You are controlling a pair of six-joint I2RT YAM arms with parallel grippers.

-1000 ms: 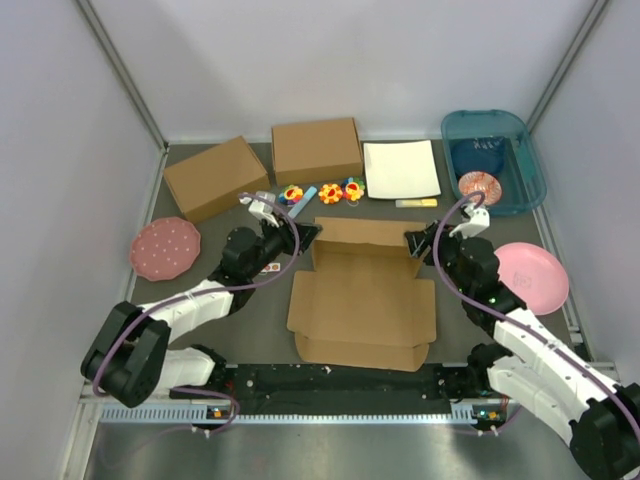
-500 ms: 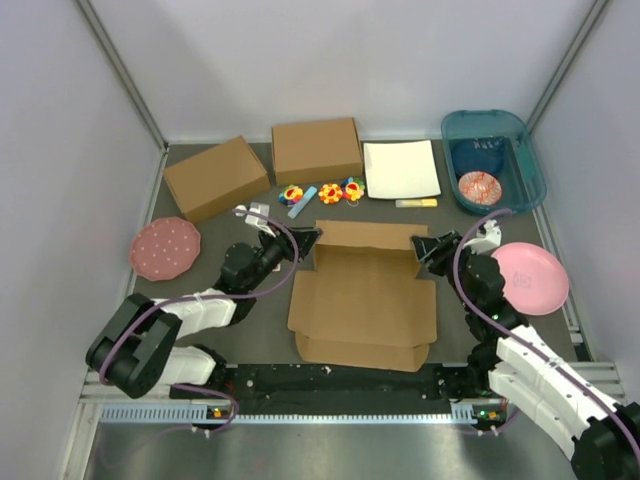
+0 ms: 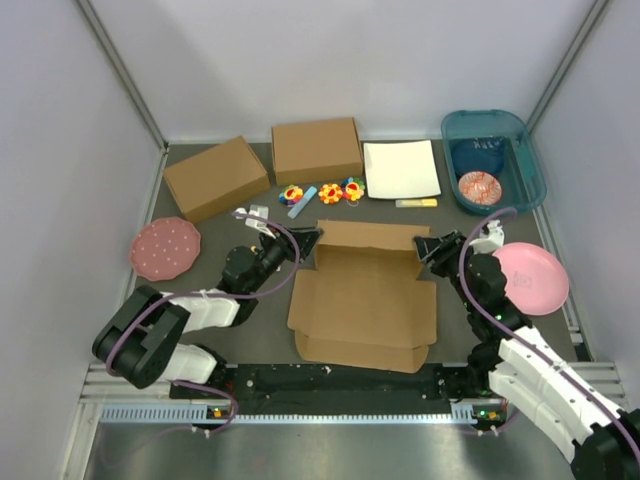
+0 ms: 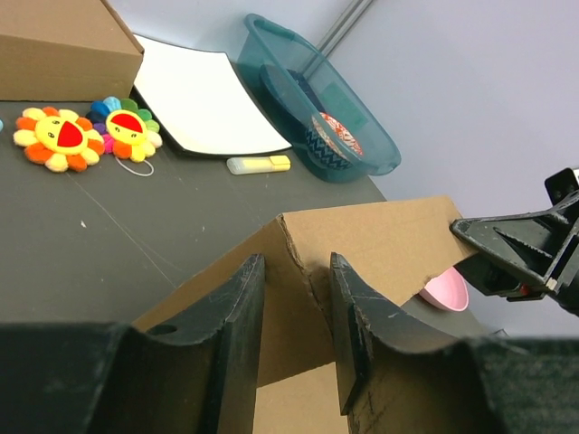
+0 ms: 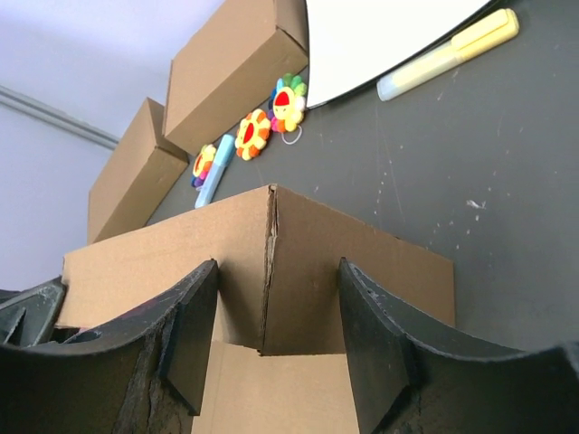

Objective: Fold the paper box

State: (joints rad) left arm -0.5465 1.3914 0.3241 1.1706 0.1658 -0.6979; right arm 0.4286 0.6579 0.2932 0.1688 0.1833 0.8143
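Right claw (image 3: 424, 244) shifted outward, spread astride paper box (image 3: 362, 300) corner, left claw (image 3: 310, 237) pinching it

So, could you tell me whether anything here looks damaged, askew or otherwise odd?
Nothing is spilled or broken. The paper box is half folded: its back wall stands up while the base lies flat. The left gripper pinches one far corner, the right gripper straddles the other, and the cut edges there look slightly ragged.

Soft, even light from overhead fills the white walls (image 3: 350, 60), casting only faint, short shadows on the dark worktop (image 3: 262, 335). The overhead view is sharp. In both wrist views the black jaws loom blurred up close, while the paper box (image 4: 362, 244) beyond stays crisp.
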